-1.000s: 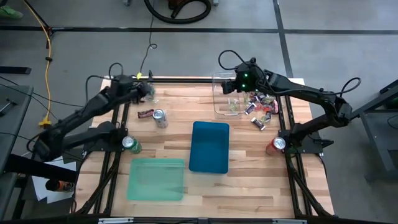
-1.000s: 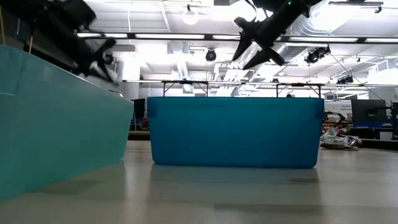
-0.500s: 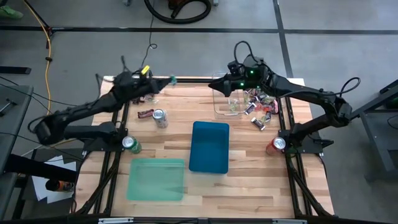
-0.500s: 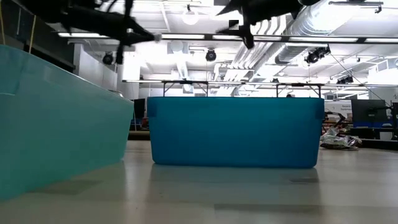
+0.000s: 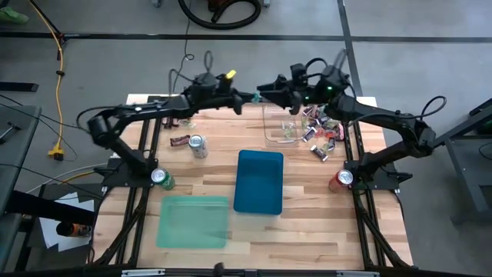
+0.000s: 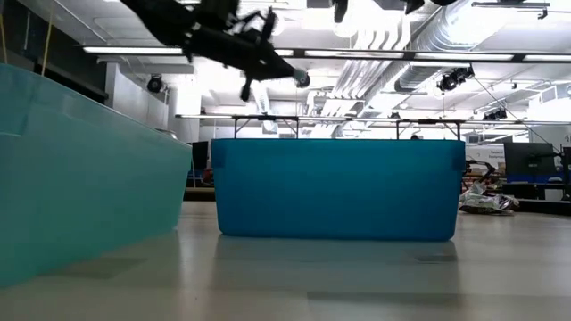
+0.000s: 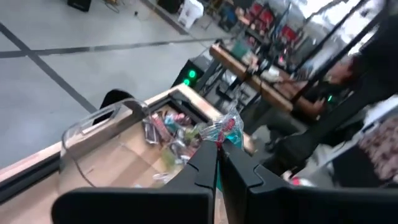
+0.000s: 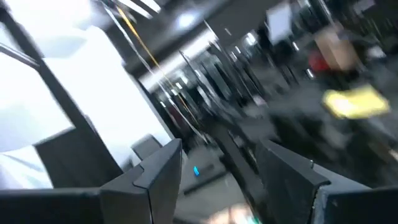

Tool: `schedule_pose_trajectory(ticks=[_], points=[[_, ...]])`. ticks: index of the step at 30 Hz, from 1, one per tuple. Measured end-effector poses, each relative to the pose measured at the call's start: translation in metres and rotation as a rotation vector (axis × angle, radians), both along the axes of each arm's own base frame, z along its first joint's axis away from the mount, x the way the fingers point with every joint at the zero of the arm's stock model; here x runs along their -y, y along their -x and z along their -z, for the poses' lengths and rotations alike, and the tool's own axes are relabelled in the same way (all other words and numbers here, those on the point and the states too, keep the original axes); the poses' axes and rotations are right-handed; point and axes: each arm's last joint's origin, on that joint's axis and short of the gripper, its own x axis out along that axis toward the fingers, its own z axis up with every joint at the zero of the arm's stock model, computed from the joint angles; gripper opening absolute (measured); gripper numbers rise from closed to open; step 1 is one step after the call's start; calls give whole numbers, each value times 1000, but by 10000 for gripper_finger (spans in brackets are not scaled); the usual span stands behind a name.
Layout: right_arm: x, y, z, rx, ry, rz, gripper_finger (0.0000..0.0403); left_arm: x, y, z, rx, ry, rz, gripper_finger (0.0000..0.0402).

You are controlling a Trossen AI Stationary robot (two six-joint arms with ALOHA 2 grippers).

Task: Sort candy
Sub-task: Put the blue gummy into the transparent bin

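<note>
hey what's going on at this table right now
Two robot arms are sorting candy. The left gripper is shut on a small clear-wrapped candy with a blue-green bit, holding it up in the air near the clear container at the far side of the table. The right gripper is open and empty, raised close to it, tip to tip. A candy pile lies beside the clear container. The blue bin and green bin sit nearer the front.

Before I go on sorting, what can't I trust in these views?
- Right wrist view: motion blur; no candy or table readable past the open right pincer.
- Low view: blue bin and green bin hide the table behind.
- High view: candy pile pieces too small to tell apart.
</note>
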Motion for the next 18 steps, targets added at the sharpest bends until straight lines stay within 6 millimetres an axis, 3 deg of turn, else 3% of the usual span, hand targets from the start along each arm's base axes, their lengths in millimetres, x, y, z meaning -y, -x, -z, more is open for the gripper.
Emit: schedule_pose_trajectory(ticks=[4,13,18], points=[[-3,11,-15,94,43,6,201,-8,-27,18,-48,-33,28,0],[-6,22,-24,120,56,14,201,-15,-79,64,-141,-87,68,2],[-6,22,-24,121,55,16,201,-15,-95,74,-185,-114,99,39]])
